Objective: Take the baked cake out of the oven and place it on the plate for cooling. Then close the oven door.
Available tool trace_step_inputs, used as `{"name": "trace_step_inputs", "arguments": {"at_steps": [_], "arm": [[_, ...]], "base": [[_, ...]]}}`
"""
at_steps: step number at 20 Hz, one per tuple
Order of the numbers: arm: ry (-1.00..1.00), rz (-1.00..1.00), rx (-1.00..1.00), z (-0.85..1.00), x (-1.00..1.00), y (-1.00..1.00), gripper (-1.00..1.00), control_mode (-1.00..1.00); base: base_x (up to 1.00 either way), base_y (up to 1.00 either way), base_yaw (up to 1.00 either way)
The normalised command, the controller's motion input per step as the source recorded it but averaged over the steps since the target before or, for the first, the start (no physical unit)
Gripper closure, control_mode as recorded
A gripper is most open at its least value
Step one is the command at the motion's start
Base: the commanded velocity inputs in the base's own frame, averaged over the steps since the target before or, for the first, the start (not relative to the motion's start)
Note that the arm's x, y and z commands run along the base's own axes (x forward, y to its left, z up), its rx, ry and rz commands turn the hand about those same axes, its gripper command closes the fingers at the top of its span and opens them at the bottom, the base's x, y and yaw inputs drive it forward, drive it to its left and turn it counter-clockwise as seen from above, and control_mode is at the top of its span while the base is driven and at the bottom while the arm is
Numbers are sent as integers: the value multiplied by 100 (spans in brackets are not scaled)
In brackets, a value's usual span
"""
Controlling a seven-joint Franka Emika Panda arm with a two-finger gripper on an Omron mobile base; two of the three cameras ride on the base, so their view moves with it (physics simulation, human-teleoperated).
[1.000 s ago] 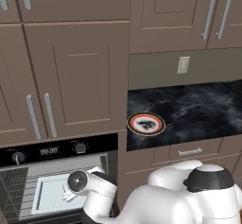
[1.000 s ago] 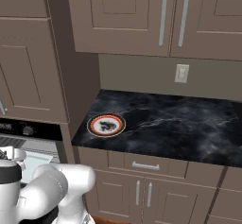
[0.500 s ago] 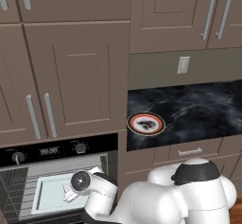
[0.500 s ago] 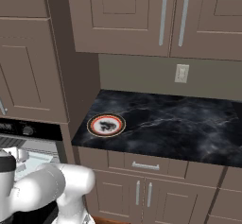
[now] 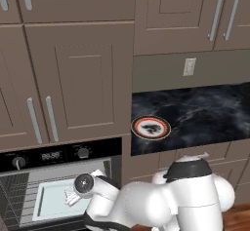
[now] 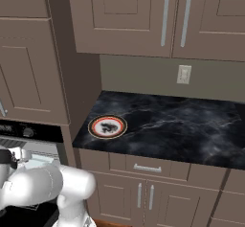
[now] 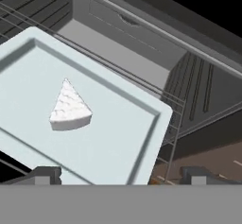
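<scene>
Reach-in step: gripper (image 7: 118,175), jaws wide, empty, hovers above cake slice (image 7: 70,109) on pale tray (image 7: 123,138) in oven (image 5: 29,198). Next: descend, grasp slice.

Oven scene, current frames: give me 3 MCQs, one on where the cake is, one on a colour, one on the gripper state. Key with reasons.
1. Where does the baked cake lie?
A. On the plate
B. On the pale tray inside the oven
C. On the black counter

2. What colour is the broad ring of the plate?
A. Red-orange
B. Blue
C. Green

3. How does the gripper stand?
A. Shut on the cake
B. Shut on the tray's rim
C. Open, holding nothing

Key:
1 B: the hand view shows the white wedge resting on the pale tray that sits on the rack of the oven.
2 A: both base views show a red-orange ring inside a black rim, on the black counter.
3 C: the two finger tips stand far apart at the bottom of the hand view, with the cake well clear of them.
</scene>
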Motion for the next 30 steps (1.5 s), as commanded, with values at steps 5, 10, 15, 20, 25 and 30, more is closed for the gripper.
{"name": "trace_step_inputs", "arguments": {"at_steps": [5,10,15,20,25,30], "arm": [[1,0,3,-12,13,20,-100,-100],[0,0,3,-13,11,16,-100,-100],[1,0,2,-20,8,11,-100,-100],[2,0,3,-25,6,18,-100,-100],[1,0,2,-15,15,20,-100,-100],[2,1,0,-11,18,7,-100,-100]], "base": [[0,0,0],[0,0,0],[0,0,0],[0,0,0],[0,0,0],[0,0,0]]}}
